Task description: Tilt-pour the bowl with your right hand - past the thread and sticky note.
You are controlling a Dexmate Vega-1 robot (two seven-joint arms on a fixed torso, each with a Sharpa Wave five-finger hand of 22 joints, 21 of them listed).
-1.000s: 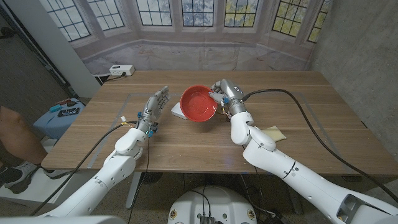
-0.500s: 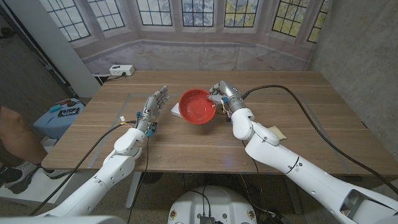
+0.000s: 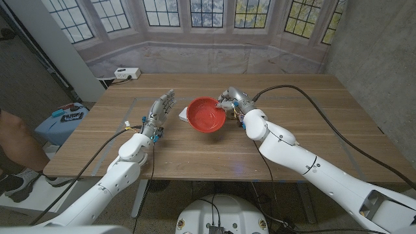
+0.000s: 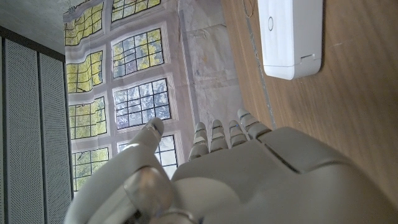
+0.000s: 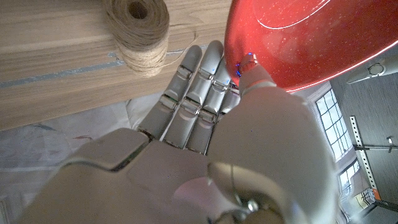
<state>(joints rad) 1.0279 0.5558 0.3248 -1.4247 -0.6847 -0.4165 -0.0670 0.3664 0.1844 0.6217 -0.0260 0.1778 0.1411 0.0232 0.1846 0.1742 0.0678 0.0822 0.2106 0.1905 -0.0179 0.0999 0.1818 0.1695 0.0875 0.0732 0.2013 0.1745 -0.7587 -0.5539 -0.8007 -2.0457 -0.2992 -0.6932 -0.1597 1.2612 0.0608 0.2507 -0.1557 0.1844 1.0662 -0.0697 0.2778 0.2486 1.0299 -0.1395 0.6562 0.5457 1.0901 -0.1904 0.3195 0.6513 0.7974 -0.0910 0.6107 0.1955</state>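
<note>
red bowl [image 3: 207, 115] is pinched at its rim by the right hand [image 3: 233, 102], lifted and tipped toward the robot above mid-table; twine spool [image 5: 137, 25] sits close by. the empty bowl is being lowered; next, set it down on the table. left hand [image 3: 160, 110] waits, fingers apart.

A white power strip [image 3: 127, 73] lies at the wooden table's [image 3: 312, 110] far left corner; a flat white device [image 4: 291, 34] rests on the wood; a blue container [image 3: 62, 121] stands on the floor beside a person's leg [image 3: 14, 140]; paned windows [image 3: 208, 13] behind.
</note>
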